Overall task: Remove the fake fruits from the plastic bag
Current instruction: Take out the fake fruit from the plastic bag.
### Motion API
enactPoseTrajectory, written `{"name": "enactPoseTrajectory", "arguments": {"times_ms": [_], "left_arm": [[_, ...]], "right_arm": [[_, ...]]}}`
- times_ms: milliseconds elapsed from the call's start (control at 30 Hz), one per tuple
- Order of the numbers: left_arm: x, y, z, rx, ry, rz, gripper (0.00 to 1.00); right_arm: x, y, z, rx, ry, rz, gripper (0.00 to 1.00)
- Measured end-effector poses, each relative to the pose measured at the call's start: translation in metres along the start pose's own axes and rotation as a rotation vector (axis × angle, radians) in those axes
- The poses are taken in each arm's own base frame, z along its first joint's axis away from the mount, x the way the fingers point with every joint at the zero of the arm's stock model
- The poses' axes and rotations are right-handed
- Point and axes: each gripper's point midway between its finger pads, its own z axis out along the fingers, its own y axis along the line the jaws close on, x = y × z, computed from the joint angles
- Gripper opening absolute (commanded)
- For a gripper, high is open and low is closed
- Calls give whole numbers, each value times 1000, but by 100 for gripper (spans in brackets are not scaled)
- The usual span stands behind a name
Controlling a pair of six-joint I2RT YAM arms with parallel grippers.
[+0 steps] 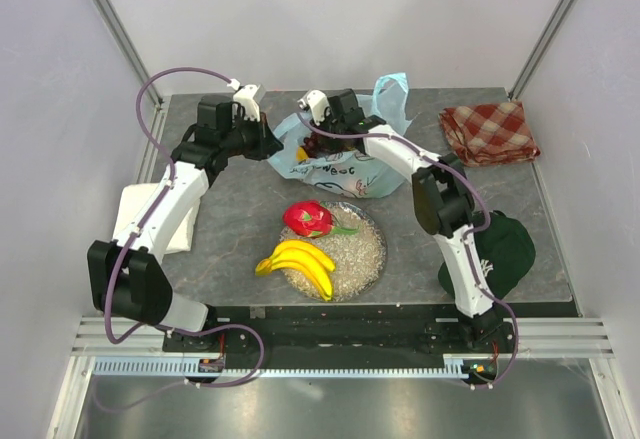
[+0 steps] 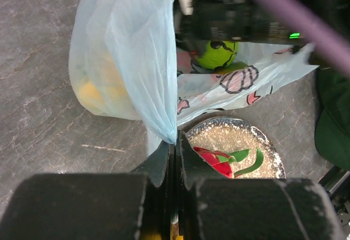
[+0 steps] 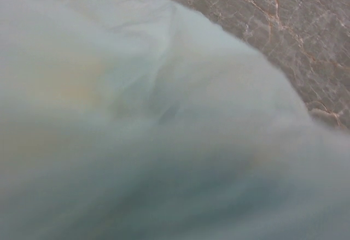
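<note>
1. Left gripper (image 2: 174, 145): fingers (image 2: 159, 161) are squeezed together, pinching a fold of the plastic bag (image 2: 136, 54) at its near-left edge, and the film rises taut from the tips.
2. Right gripper (image 1: 305, 131) is down in the bag's mouth, far left side. Its wrist view shows blurred blue film and some table top, and the fingers are hidden. They are closed narrow, on what I cannot tell.
3. The bag lies far centre on the table (image 1: 230, 209), just beyond the speckled plate (image 1: 368, 254). A green fruit (image 2: 216, 54) shows in the opening, and a yellow piece (image 2: 90, 92) glows through the film.
4. On the plate, the dragon fruit (image 1: 307, 219) sits far and the banana bunch (image 1: 300, 262) near-left.
5. The checkered cloth (image 1: 490, 131) lies far right, the dark green cap (image 1: 505, 249) near right.
</note>
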Motion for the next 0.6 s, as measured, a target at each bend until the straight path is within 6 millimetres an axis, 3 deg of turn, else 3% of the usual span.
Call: {"name": "enactPoseTrajectory", "arguments": {"times_ms": [133, 167, 200, 400, 500, 600], "left_arm": [[-1, 3, 0, -16, -5, 0, 2], [-1, 4, 0, -19, -6, -1, 2], [-2, 5, 0, -20, -8, -1, 2], [-6, 9, 2, -29, -14, -3, 2], [-12, 11, 6, -32, -23, 0, 2], [-20, 12, 6, -40, -39, 5, 2]], "right_arm": [[-26, 0, -49, -30, -41, 9, 3], [-49, -2, -75, -33, -91, 5, 4], [-52, -3, -78, -31, -99, 5, 3], [-142, -3, -181, -39, -339, -14, 3], [-166, 2, -210, -61, -410, 3, 4], [-176, 9, -225, -96, -442, 31, 5]]}}
